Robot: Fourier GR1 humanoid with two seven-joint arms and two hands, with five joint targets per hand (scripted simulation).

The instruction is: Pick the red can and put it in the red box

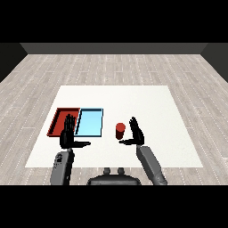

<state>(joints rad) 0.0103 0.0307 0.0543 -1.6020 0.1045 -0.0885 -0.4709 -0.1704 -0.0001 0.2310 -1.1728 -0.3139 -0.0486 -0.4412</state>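
Right hand (136,133): fingers are standing straight and spread, thumb reaching toward the red can (120,131) – not closing on it. The can is standing upright on the white table (147,102), just beside that hand (on its left) and right of the light blue tray (90,122). Left hand (69,134): fingers are pointing up, apart, overlapping the red tray's (59,119) near edge – holding nothing.

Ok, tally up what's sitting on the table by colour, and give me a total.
Red: 2, the red can and the red tray
Light blue: 1, the light blue tray
Total: 3
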